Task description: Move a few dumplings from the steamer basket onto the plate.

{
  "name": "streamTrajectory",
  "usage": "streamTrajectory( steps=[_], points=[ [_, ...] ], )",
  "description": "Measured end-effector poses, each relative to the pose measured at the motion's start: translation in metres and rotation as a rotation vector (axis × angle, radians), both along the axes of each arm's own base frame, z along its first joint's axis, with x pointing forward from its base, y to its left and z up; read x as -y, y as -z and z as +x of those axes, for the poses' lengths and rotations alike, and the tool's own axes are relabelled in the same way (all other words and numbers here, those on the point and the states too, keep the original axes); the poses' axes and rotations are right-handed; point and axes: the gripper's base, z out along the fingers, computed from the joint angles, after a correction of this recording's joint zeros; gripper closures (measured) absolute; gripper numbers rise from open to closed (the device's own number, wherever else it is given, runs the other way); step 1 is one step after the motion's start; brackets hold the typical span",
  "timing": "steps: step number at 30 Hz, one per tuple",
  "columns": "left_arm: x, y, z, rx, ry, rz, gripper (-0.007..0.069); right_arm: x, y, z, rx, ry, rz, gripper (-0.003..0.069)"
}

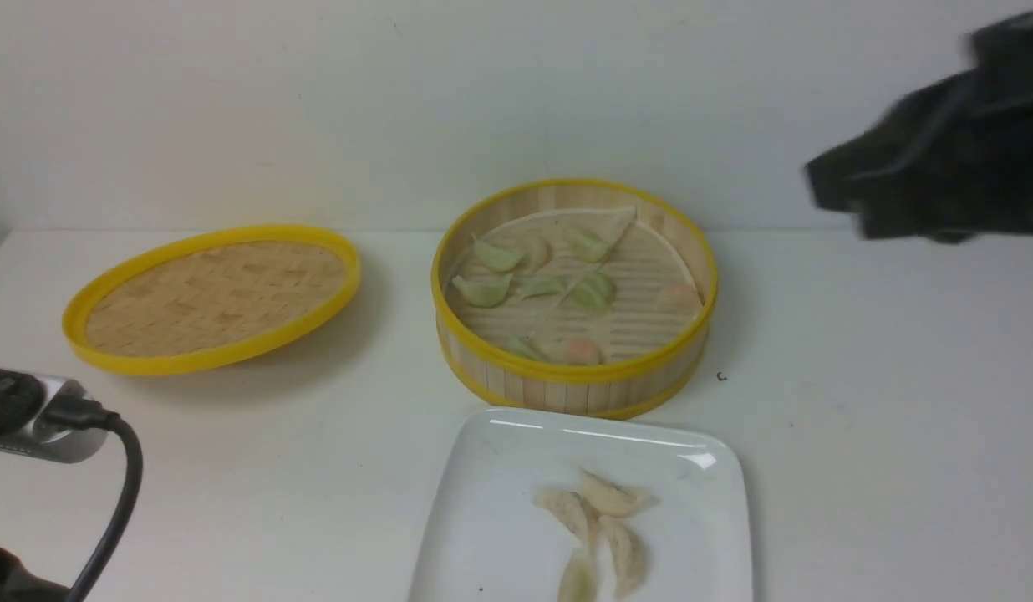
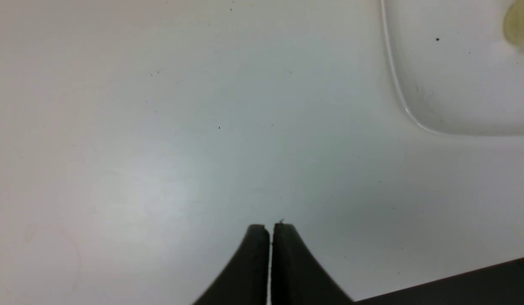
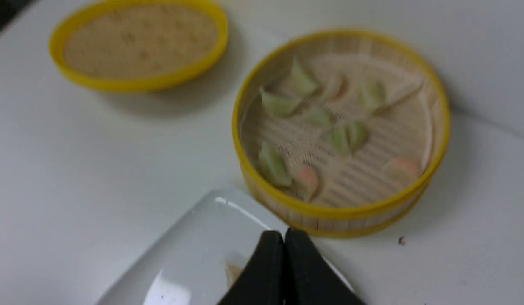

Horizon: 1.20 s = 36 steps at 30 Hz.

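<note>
The steamer basket (image 1: pixel 575 380) stands mid-table and holds several pale green and pinkish dumplings; one cream-looking dumpling (image 1: pixel 535 249) lies at its back. The plate (image 1: pixel 500 451) lies just in front of it with three cream dumplings (image 1: pixel 613 495) and a greenish one (image 1: pixel 577 581) at the frame's edge. My right arm (image 1: pixel 926 176) is a blur high at the right, away from the basket. My right gripper (image 3: pixel 284 233) is shut and empty high to the right of the plate. My left gripper (image 2: pixel 270 226) is shut and empty over bare table beside the plate (image 2: pixel 457 84).
The shallow woven yellow-rimmed lid (image 1: pixel 211 297) lies tilted at the left of the basket. My left arm's wrist camera and cable (image 1: pixel 57 414) show at the lower left. A wall runs along the table's back edge. A small dark speck (image 1: pixel 721 377) lies right of the basket.
</note>
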Motion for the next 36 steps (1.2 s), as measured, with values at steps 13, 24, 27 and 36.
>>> streamTrajectory(
  steps=[13,24,27,36],
  points=[
    [0.005,-0.005,0.007,0.081,-0.015,-0.066,0.0631,0.098,0.102,-0.152,0.608,0.079,0.393,0.0672],
    [0.002,-0.027,-0.04,0.4,-0.016,-0.107,0.0631,0.097,0.115,-0.147,0.542,0.108,0.38,0.0672],
    [0.0,-0.034,-0.061,0.558,-0.021,-0.122,0.0631,0.097,0.115,-0.147,0.539,0.109,0.381,0.0672],
    [-0.002,-0.029,-0.127,0.972,-0.03,-0.248,0.0631,0.097,0.115,-0.147,0.537,0.11,0.379,0.0672]
  ],
)
